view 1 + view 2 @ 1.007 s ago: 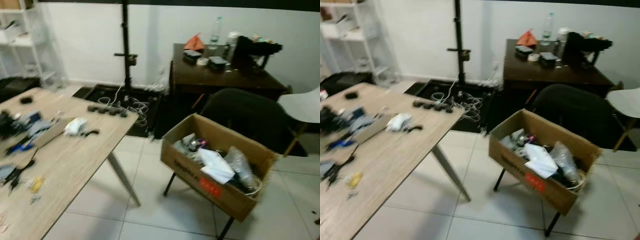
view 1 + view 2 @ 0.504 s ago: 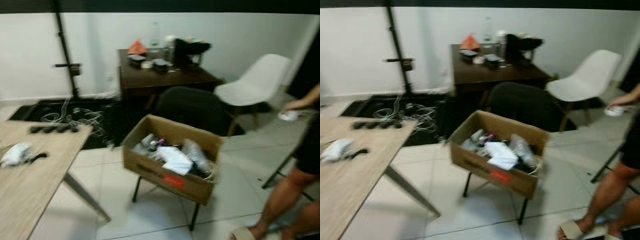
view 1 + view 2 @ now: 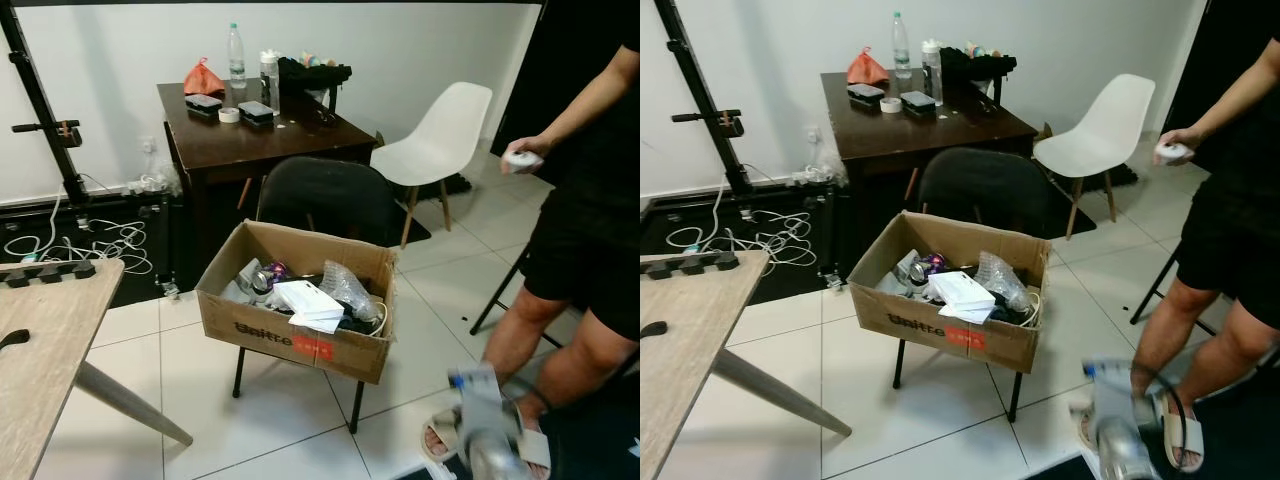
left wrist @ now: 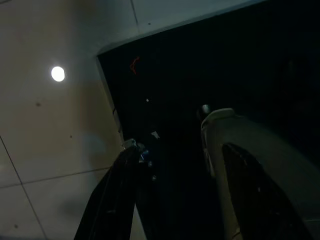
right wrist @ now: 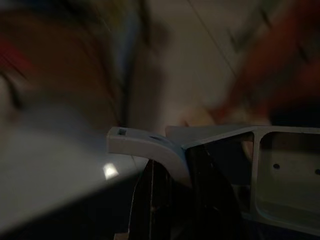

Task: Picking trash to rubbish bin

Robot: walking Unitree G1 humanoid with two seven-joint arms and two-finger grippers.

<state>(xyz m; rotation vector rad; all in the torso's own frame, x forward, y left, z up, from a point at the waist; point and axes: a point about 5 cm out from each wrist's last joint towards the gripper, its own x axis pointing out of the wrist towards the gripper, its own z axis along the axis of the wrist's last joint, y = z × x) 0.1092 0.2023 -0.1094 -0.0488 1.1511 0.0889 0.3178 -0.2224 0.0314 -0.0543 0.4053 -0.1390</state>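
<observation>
Camera swung right since earlier; box (image 3: 300, 325) of trash now frame centre, person (image 3: 585, 230) at right. Right arm (image 3: 485, 425) blurred lower right, jaws' state unclear both sides.

White wall (image 3: 120, 50), white tiled floor (image 3: 200, 400). Dark desk (image 3: 270, 140), black chair (image 3: 325, 200), white chair (image 3: 445, 135).

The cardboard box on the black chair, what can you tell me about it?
The cardboard box is brown, open-topped, with dark lettering and a red label on its front. It sits tilted on the seat of a black chair, before a dark wooden desk. Inside lie white paper, a crumpled clear plastic bag, a can and other trash. Nothing else touches it.
</observation>
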